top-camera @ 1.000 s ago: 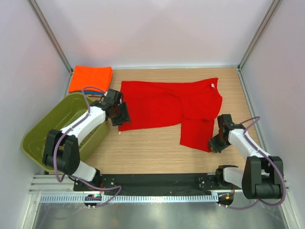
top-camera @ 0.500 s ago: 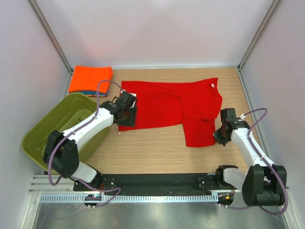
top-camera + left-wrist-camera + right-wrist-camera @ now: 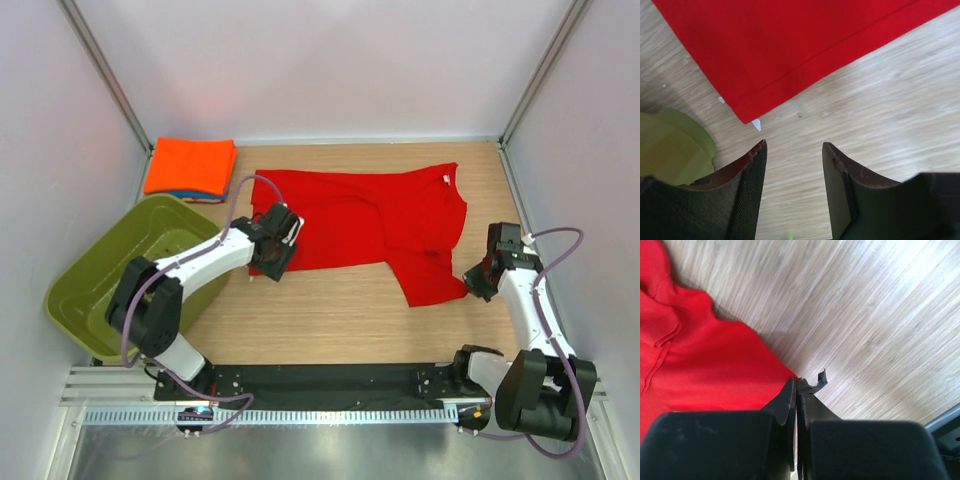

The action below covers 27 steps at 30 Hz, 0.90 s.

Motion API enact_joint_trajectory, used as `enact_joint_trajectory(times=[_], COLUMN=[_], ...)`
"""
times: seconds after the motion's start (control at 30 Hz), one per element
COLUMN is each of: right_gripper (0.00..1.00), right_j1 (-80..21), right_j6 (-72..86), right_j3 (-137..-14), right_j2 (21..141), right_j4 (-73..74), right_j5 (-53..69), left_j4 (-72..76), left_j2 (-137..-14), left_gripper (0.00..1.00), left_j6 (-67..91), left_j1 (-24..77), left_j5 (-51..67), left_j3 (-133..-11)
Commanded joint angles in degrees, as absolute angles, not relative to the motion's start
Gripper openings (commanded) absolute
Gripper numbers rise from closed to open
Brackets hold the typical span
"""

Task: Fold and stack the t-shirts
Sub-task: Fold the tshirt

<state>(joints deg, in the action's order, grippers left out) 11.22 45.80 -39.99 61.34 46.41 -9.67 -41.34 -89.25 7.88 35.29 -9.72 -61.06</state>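
A deep red t-shirt [image 3: 350,215] lies spread on the wooden table, its right part hanging toward the near edge. My right gripper [image 3: 474,281] is shut on that part's near right corner; in the right wrist view the red cloth [image 3: 700,360] runs into the closed gripper [image 3: 797,382]. My left gripper [image 3: 268,266] hovers open just off the shirt's near left corner [image 3: 747,112], its jaws apart over bare wood [image 3: 793,147] with nothing between them. A folded orange t-shirt [image 3: 190,163] lies on a blue t-shirt [image 3: 197,194] at the back left.
The olive-green basket [image 3: 85,290] stands at the left, and its rim [image 3: 675,150] shows beside my left fingers. White walls close in the table on three sides. A small white tag [image 3: 756,124] lies by the shirt's corner.
My right gripper has shut on the shirt's near right corner and pulled it rightward and away. My left gripper slid slightly nearer along the shirt's left edge, ending near its near left corner.
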Motion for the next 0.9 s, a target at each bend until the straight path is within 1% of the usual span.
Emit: enact_joint_trajectory(times=[0.0,0.2,0.33,0.43,0.6,0.73,0.77,0.8,0.83,0.87], right_gripper=[0.01,0.01,0.01,0.01,0.01,0.01,0.01,0.01,0.01,0.01], right_j1=[11.6,12.57,12.57,12.57,12.83,13.1,13.18,13.27,13.27,13.27], right_j6=[42.89,41.84,41.57,40.87,40.69,40.34,40.25,40.08,39.9,39.64], right_j3=[-41.84,-41.31,-41.4,-41.92,-41.49,-42.27,-42.8,-43.15,-43.33,-43.5], right_j2=[59.41,58.8,57.83,58.09,59.15,60.12,59.94,59.68,59.5,59.24], right_j4=[47.02,46.06,45.35,45.26,44.3,44.56,44.82,45.09,45.17,45.18], right_j5=[-7.47,-4.32,-1.58,-1.58,-0.88,-0.79,-0.7,-0.96,-1.05,-1.14], left_j4=[-38.85,-37.88,-36.74,-36.91,-36.74,-36.56,-36.48,-36.65,-37.09,-37.7], left_j2=[-92.81,-97.37,-97.82,-99.05,-100.98,-102.92,-103.53,-104.14,-104.24,-104.24], left_gripper=[0.5,0.5,0.5,0.49,0.46,0.44,0.43,0.26,0.26,0.15], left_j6=[4.22,2.9,1.76,0.97,1.32,0.88,1.14,1.32,1.32,1.49], left_j1=[35.33,33.93,32.08,30.94,30.59,30.59,30.59,30.59,30.59,30.67], left_j5=[-12.56,-14.68,-15.64,-15.64,-11.34,-14.06,-13.8,-13.71,-13.97,-14.06], left_j3=[-61.17,-61.43,-61.96,-62.49,-62.32,-61.96,-62.22,-62.84,-63.28,-63.8])
